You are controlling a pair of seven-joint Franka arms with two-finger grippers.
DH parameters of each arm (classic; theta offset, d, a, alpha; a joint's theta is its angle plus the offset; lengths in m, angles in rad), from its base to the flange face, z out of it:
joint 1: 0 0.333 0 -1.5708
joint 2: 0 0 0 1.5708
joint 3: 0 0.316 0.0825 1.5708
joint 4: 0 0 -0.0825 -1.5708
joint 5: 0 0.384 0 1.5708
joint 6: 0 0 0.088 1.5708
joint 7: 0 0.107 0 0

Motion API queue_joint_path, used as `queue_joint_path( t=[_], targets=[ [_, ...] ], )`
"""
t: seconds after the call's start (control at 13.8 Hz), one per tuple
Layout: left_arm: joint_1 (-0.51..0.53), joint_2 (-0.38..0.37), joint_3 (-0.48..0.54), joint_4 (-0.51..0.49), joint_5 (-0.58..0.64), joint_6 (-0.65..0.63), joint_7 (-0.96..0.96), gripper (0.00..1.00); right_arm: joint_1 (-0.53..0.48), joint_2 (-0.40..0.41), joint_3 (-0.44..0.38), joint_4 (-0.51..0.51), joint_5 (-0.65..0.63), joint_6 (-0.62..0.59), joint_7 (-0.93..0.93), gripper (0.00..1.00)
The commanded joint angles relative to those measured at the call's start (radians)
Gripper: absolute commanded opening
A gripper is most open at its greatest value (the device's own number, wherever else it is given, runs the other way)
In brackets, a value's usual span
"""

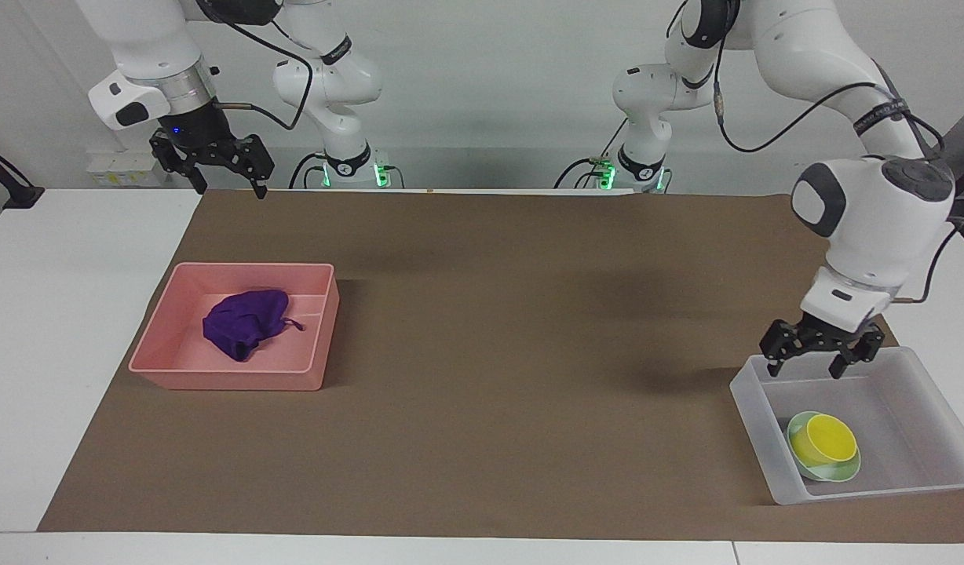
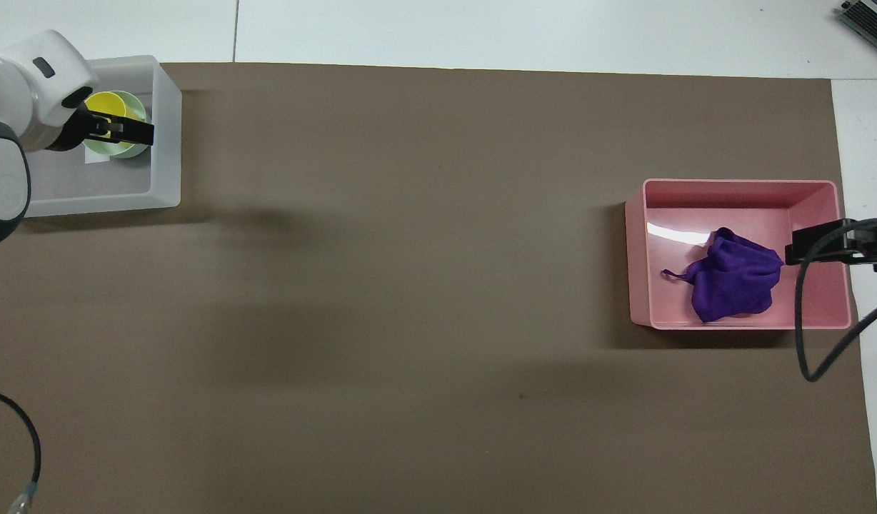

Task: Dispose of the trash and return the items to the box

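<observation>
The yellow cup (image 1: 826, 442) sits in the mint-green bowl (image 1: 841, 472) on the floor of the frosted-white box (image 1: 753, 416) at the left arm's end of the table. My left gripper (image 1: 812, 366) is open and empty, raised over the box. In the overhead view it (image 2: 121, 130) partly covers the cup (image 2: 104, 104) and bowl (image 2: 136, 108) in the box (image 2: 166, 143). The purple cloth wad (image 1: 242, 322) lies in the pink tray (image 1: 231, 382). My right gripper (image 1: 228, 189) hangs open and empty, high over the tray.
A brown mat (image 1: 513, 337) covers the table between the tray and the box. In the overhead view the cloth (image 2: 735, 280) lies in the pink tray (image 2: 738, 187), and the right arm's cable (image 2: 803, 335) hangs over the tray's end.
</observation>
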Motion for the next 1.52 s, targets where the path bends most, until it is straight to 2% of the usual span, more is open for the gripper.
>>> queue_joint_path(
  t=[0.0, 0.22, 0.36, 0.65, 0.72, 0.94, 1.45],
  targets=[
    [-0.030, -0.184, 0.014, -0.139, 0.010, -0.073, -0.023, 1.00, -0.003, -0.028, 0.002, -0.032, 0.011, 0.006, -0.009, 1.00],
    [-0.034, -0.281, 0.014, -0.136, 0.008, -0.202, -0.021, 1.00, -0.003, -0.028, 0.002, -0.032, 0.011, 0.006, -0.009, 1.00],
    [-0.045, -0.315, 0.014, -0.131, 0.008, -0.276, -0.014, 1.00, -0.003, -0.028, 0.000, -0.032, 0.011, 0.005, -0.009, 1.00],
    [-0.042, -0.258, 0.014, 0.033, -0.042, -0.431, -0.014, 1.00, -0.003, -0.028, 0.008, -0.031, -0.003, 0.002, 0.000, 1.00],
    [-0.039, -0.258, 0.014, 0.042, -0.056, -0.466, -0.015, 1.00, -0.003, -0.028, 0.008, -0.031, -0.003, 0.002, 0.000, 1.00],
    [-0.028, -0.286, 0.020, 0.012, -0.052, -0.505, -0.013, 1.00, -0.003, -0.028, 0.008, -0.031, -0.003, 0.003, 0.002, 1.00],
    [-0.004, -0.297, 0.024, 0.009, -0.049, -0.556, -0.050, 1.00, -0.003, -0.028, 0.008, -0.032, -0.003, 0.002, 0.002, 1.00]
  ],
)
